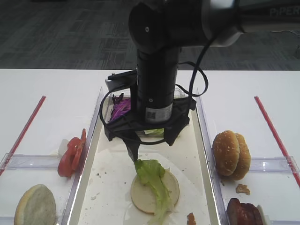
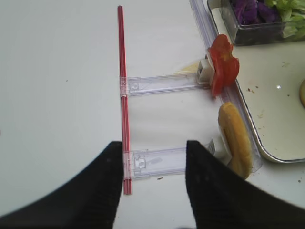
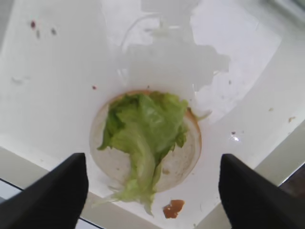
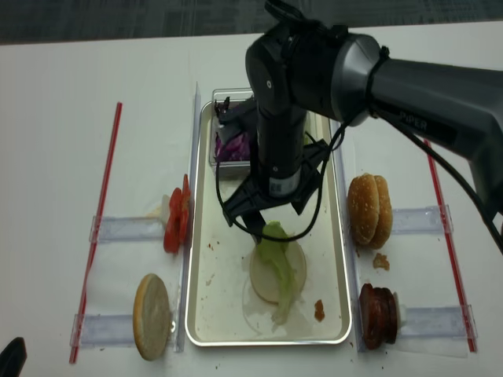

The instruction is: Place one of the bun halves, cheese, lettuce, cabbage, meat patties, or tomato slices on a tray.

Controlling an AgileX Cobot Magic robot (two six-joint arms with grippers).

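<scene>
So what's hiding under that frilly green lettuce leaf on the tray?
A round pale bun half lies cut face up under the frilly green lettuce leaf, on the metal tray. The middle of the bun's face is covered by the leaf.

Lab: white table (image 1: 56, 84), taped zones, carpet (image 1: 61, 33).
</scene>
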